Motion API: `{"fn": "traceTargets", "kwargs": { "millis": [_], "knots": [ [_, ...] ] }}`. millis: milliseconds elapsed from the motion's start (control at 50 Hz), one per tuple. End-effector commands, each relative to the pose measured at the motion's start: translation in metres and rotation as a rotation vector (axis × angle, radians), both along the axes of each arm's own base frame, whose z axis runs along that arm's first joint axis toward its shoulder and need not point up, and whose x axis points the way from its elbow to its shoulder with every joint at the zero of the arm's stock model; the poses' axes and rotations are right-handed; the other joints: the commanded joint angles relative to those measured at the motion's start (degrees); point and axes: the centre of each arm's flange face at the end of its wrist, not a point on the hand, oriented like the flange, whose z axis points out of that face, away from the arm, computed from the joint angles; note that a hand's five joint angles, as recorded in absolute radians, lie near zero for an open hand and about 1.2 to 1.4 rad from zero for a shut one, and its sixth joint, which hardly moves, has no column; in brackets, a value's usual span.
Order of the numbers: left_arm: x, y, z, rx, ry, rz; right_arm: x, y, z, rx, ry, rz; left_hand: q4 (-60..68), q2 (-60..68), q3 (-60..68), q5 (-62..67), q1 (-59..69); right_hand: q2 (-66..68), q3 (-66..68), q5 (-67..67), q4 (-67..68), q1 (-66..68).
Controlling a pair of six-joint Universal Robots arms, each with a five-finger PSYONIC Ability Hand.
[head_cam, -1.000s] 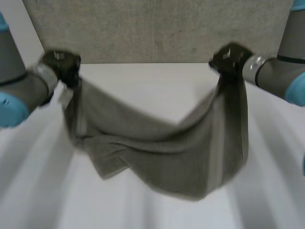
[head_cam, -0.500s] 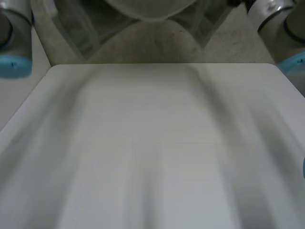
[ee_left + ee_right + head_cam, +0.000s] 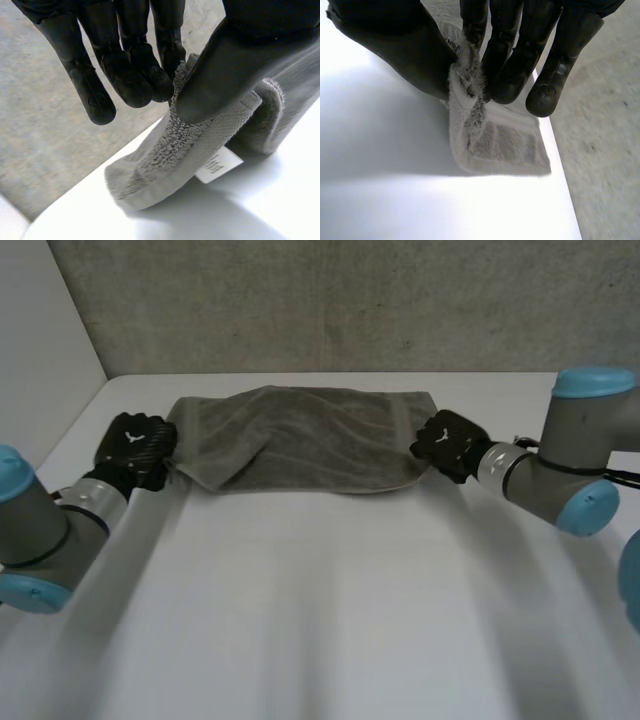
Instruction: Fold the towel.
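Towel (image 3: 300,440) lowered onto table (image 3: 320,620); left hand (image 3: 135,448), right hand (image 3: 447,445) pinch ends; layers unclear.

Towel (image 3: 300,440) lies along far edge of table (image 3: 320,620).

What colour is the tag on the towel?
White with faint print; the tag shows best in the left wrist view, under the towel.
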Motion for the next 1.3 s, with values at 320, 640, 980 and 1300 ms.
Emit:
{"fn": "traceTargets", "kwargs": {
  "millis": [320, 640, 980, 1300],
  "knots": [
    [0.050, 0.022, 0.069, 0.045, 0.122, 0.040, -0.090, 0.035, 0.122, 0.054, -0.208, -0.292, 0.4, 0.5, 0.5, 1.4, 3.3, 4.7, 2.8, 2.8, 3.0, 3.6],
    [0.060, 0.097, 0.105, 0.088, 0.252, 0.015, -0.122, 0.104, 0.123, 0.170, -0.173, -0.313, 0.4, 0.5, 0.5, 1.4, 3.3, 4.7, 2.8, 2.8, 3.0, 3.6],
    [0.077, 0.139, 0.108, 0.135, 0.262, 0.011, -0.146, 0.161, 0.158, 0.126, -0.166, -0.339, 0.4, 0.5, 0.5, 1.4, 3.3, 4.7, 2.8, 2.8, 3.0, 3.6],
    [0.076, 0.104, 0.077, 0.176, 0.210, -0.045, -0.143, 0.115, 0.112, 0.303, -0.144, -0.307, 0.4, 0.5, 0.5, 1.4, 3.3, 4.7, 2.8, 2.8, 3.0, 3.6]
  ]
}}
